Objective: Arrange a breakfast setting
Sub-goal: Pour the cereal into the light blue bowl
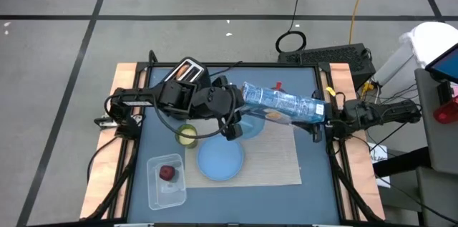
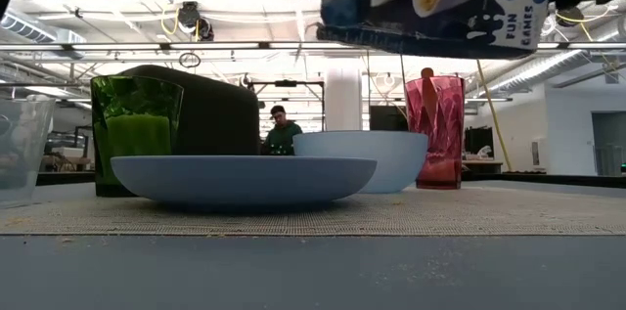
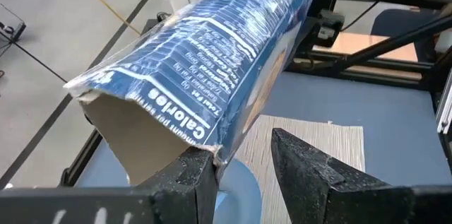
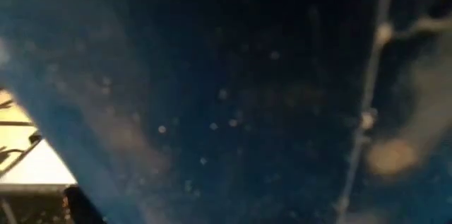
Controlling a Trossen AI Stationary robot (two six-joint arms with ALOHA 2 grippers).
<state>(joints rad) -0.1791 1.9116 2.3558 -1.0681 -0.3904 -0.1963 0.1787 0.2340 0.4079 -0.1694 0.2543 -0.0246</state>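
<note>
Blue cereal box [image 1: 285,104] is held aloft by the right gripper [image 1: 320,121] above the blue bowl [image 2: 374,158]; left gripper [image 3: 244,164], fingers parted, flanks its open end. Pouring seems next, needing tilt.

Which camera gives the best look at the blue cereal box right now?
The high view: the whole cereal box shows, lying sideways in the air between both arms, above the bowl. The left wrist view shows its open end and side panel up close, the low view only its underside at the top edge, the right wrist view just a dark blue blur.
</note>
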